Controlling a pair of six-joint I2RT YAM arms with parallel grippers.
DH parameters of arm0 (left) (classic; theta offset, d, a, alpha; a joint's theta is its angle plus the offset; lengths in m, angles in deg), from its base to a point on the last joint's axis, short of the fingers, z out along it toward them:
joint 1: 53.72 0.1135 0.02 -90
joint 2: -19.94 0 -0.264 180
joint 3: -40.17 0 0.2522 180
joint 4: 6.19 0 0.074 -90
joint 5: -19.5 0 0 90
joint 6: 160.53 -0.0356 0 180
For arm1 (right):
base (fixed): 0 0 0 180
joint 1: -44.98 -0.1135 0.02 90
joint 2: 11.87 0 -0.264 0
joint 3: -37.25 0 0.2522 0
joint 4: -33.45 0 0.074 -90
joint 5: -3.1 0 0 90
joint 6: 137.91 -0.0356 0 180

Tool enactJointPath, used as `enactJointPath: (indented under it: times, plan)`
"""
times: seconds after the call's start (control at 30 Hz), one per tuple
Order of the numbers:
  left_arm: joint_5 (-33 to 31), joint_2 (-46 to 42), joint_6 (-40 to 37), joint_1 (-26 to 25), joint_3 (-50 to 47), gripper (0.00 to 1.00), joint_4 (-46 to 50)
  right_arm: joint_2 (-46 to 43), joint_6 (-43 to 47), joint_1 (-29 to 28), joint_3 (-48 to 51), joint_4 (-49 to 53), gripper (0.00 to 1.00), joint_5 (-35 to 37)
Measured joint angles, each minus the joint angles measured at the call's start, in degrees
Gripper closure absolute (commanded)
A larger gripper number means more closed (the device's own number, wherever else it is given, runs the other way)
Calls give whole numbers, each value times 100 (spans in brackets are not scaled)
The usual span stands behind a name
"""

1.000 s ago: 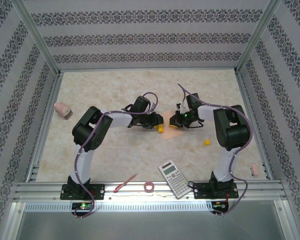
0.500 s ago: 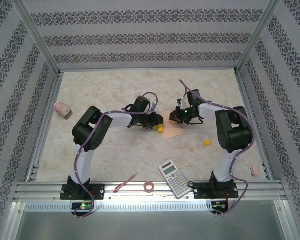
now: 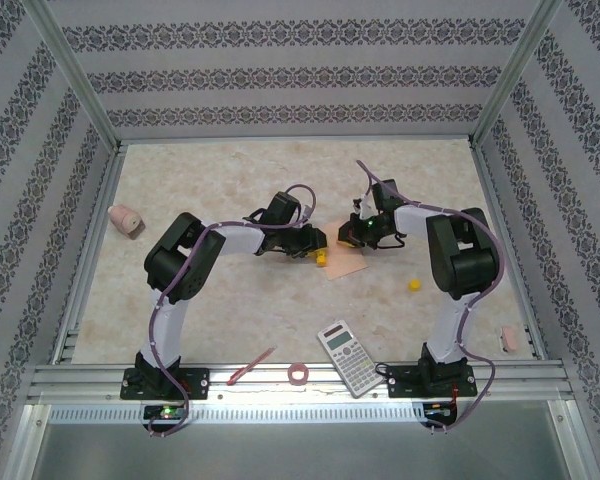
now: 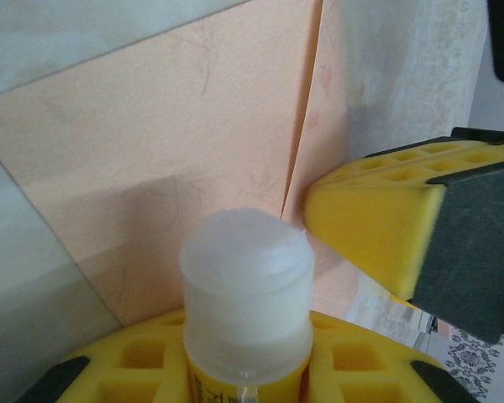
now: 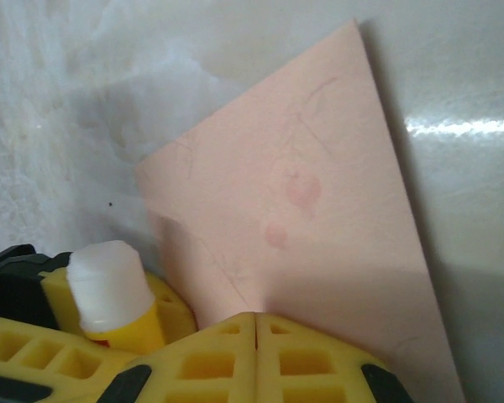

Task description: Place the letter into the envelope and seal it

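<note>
On the table (image 3: 180, 300) the envelope (image 3: 346, 266) lies flat just off centre, toward 4 o'clock. It's well apart from the calculator (image 3: 348, 358) at its 6.

My read of the step in hand: press the flap down to seal it.

Tool state: the right gripper (image 5: 256, 326) is fully closed with nothing in it, tip down at the envelope's 12 o'clock edge. It looks like a pressing stroke along the flap, but I can't tell if it's actually on the paper. The left gripper (image 3: 319, 257) is at the 9 o'clock edge, clamped narrow around the glue stick (image 4: 245, 285). The white tip is extended and aimed at the paper by the crease. I can't tell whether it's touching.

To do it well:
- Press straight down with the right tip first, since thin paper will likely drag with it.
- Use light pressure and short strokes along the flap edge.
- Keep the glue stick off the flap.
- Watch the stick for tilting in the pads under side load.

Envelope look: plain peach with faint fibre lines. In the left wrist view one sharp crease runs from 12 o'clock down toward the stick's tip. The strip on its 3 o'clock side reads slightly pinker. The right wrist view shows two small darker blotches mid-face. They could be glue, can't tell.
</note>
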Motion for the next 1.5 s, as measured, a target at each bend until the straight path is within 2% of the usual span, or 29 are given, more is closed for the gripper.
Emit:
enactJointPath:
  times: [1.5]
  plan:
    - [63, 2, 0, 33, -7, 100, 4, 236, -107, 0, -138, -33, 100, -44]
